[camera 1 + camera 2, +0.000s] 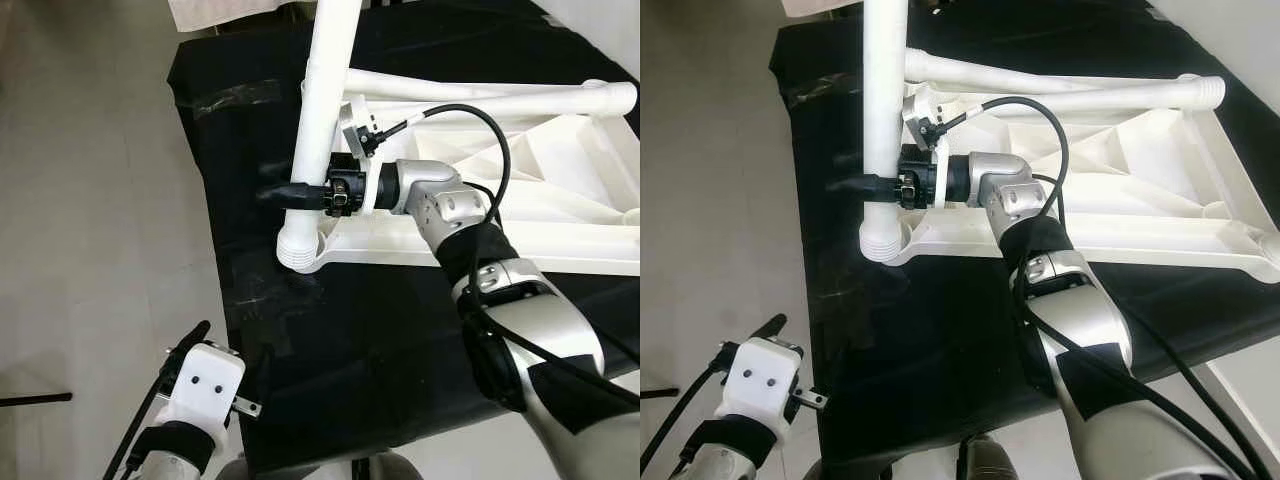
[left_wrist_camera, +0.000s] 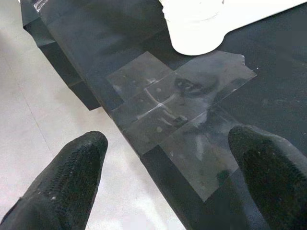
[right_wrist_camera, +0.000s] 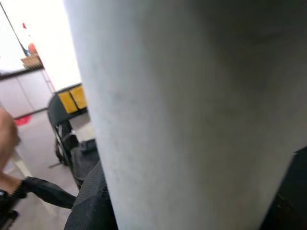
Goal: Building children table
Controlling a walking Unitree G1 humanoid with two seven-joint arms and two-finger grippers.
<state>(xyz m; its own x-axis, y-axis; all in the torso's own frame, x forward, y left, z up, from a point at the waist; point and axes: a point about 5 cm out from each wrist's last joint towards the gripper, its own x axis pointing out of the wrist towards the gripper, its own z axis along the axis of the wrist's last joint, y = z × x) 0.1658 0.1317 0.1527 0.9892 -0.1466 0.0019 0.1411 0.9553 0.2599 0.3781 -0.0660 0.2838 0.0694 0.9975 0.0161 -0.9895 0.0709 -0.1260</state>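
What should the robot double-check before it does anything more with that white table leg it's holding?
1. Right end effector shut on table leg: ok.
2. Leg upright over the corner socket of the tabletop: ok.
3. Leg fully seated in socket: cannot tell.
4. Left end effector open, apart from the leg, over the black mat's edge: ok.
5. Loose leg lying on the tabletop, away from the grip: ok.

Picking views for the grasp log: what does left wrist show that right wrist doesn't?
Left wrist alone: the left gripper open, over clear tape patches on the black table cover by its edge, pale floor beside.

Right wrist alone: a black chair and yellow box in the background, far behind the leg.

Both: white plastic of the children's table; the upright white tubular leg.
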